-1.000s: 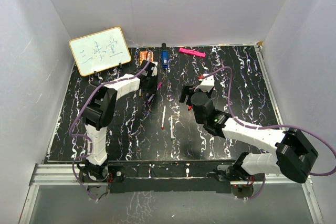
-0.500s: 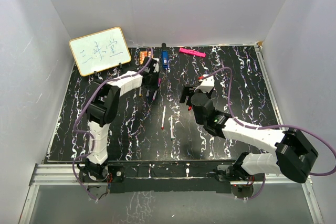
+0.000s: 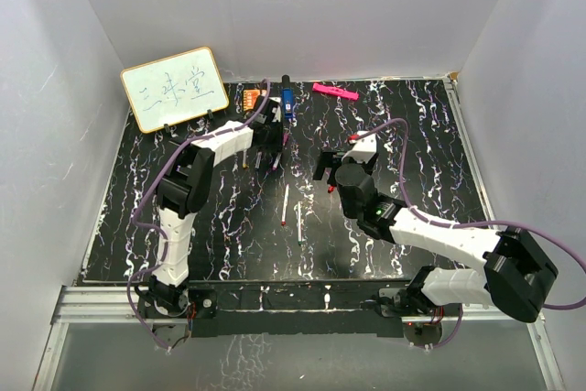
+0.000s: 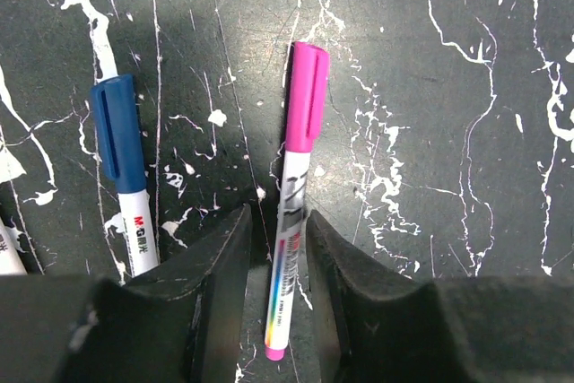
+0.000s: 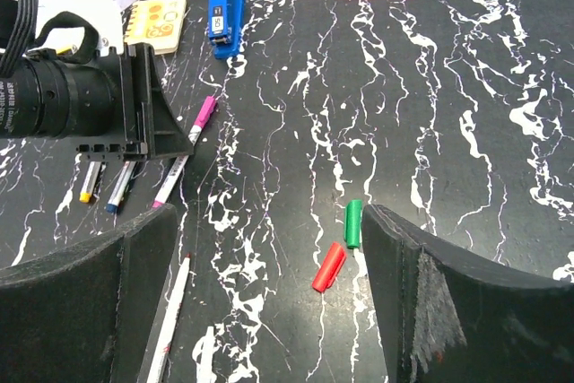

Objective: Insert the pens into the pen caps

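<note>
In the left wrist view my left gripper (image 4: 276, 221) straddles a white pen with a magenta cap (image 4: 300, 132) that lies on the table. The jaws stand narrowly apart, with a gap on the pen's left side. A blue-capped pen (image 4: 121, 154) lies to its left. My right gripper (image 5: 269, 213) is open and empty above a loose green cap (image 5: 353, 222) and a red cap (image 5: 328, 266). An uncapped red-tipped pen (image 5: 170, 311) lies by its left finger. The top view shows two bare pens (image 3: 286, 204) in mid table, the left gripper (image 3: 268, 155) and the right gripper (image 3: 331, 171).
A blue block (image 3: 287, 103), a flat pink bar (image 3: 334, 91) and an orange square (image 3: 252, 96) lie along the back edge. A whiteboard (image 3: 174, 89) stands at the back left. Yellow- and blue-capped pens (image 5: 103, 184) lie under the left arm. White walls enclose the table.
My left gripper has shifted a little toward the back and right, over the capped pens. The right arm has hardly moved.
</note>
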`<state>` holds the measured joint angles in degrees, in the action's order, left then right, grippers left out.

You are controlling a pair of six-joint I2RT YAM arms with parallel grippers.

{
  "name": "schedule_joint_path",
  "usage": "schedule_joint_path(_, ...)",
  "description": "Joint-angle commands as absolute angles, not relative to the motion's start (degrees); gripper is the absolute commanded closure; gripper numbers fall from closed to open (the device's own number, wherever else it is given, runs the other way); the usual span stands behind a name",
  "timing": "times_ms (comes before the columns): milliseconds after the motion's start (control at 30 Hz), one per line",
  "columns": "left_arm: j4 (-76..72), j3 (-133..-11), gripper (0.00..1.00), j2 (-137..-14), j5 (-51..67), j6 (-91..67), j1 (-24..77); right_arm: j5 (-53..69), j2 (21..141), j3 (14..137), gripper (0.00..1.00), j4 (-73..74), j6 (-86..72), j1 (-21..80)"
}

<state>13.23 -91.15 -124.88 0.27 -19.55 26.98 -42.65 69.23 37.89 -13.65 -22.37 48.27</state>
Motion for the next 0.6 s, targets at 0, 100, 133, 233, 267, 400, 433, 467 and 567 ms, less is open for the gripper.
schedule_joint_path(0, 16.2, -91.2, 0.69, -121.6, -2.8, -18.9, 27.1, -45.5, 68.3, 38.3, 0.18, -16.0, -22.1, 48.1)
schedule_joint_path(100, 16.7, -91.2, 0.68, -119.3, -4.2, -18.1, 27.1, -46.4, 68.2, 38.4, 0.21, -15.5, -22.8, 48.1)
schedule_joint_path(133, 16.9, -91.2, 0.68, -118.5, -4.6, -17.8, 27.1, -46.6, 68.1, 38.5, 0.22, -15.3, -23.0, 48.0)
schedule_joint_path(233, 17.5, -90.1, 0.67, -115.6, -5.2, -17.2, 27.1, -47.9, 68.5, 39.1, 0.25, -13.0, -24.3, 48.1)
schedule_joint_path(267, 17.5, -89.4, 0.67, -114.5, -5.2, -17.0, 27.1, -48.4, 68.8, 39.4, 0.25, -12.0, -24.8, 48.1)
schedule_joint_path(400, 16.4, -83.3, 0.66, -108.5, -4.3, -16.7, 27.3, -50.1, 70.3, 40.9, 0.28, -7.0, -27.8, 47.9)
schedule_joint_path(433, 16.2, -81.5, 0.66, -107.1, -4.1, -16.7, 27.4, -50.4, 70.7, 41.2, 0.28, -5.9, -28.5, 47.8)
schedule_joint_path(467, 16.1, -79.9, 0.66, -105.5, -3.6, -16.7, 27.6, -50.7, 71.2, 41.3, 0.28, -4.8, -29.4, 47.7)
schedule_joint_path(567, 16.0, -75.1, 0.65, -101.2, -2.4, -16.8, 29.0, -50.8, 72.2, 41.5, 0.3, -1.8, -32.1, 47.5)
